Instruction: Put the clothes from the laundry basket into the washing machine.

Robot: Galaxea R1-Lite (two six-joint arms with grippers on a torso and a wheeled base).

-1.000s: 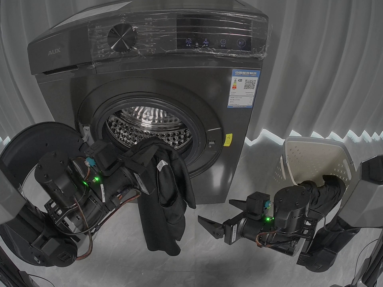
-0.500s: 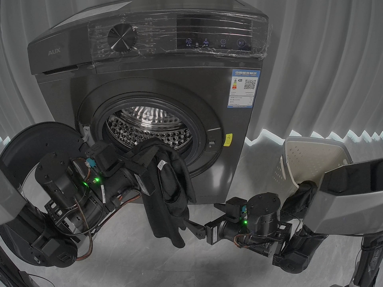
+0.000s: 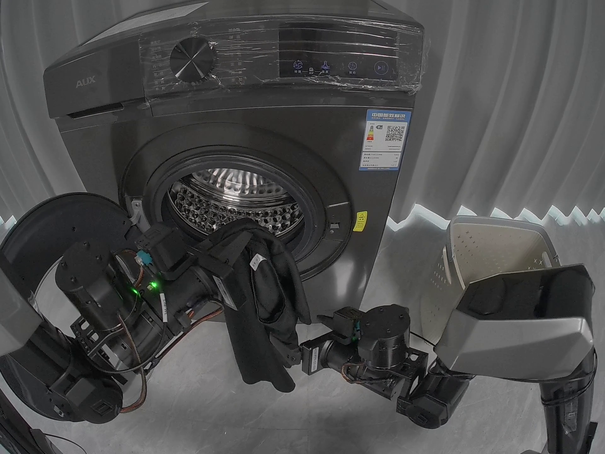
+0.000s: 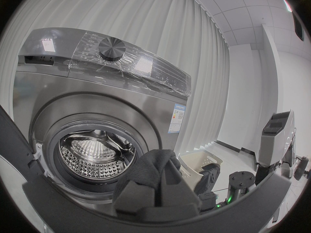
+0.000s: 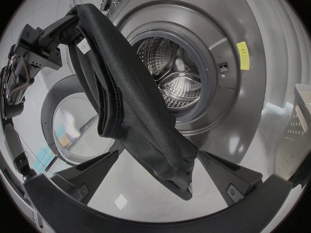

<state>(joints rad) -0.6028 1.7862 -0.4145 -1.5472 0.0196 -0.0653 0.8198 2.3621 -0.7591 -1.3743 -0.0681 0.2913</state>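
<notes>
Limp black knit garment [image 3: 268, 329] pinched in left gripper [image 3: 230, 260], hanging end between wide-spread fingers of right gripper [image 5: 155, 156], perforated steel drum [image 3: 233, 204] behind.

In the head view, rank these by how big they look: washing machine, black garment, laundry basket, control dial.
1. washing machine, by far the largest.
2-3. black garment and laundry basket: they look alike, and the basket is partly hidden, so I leave them unranked.
4. control dial, the smallest.

One washing machine [image 3: 252, 115], one laundry basket [image 3: 498, 247], two dark garments [image 3: 265, 310] [image 4: 209, 175].
</notes>
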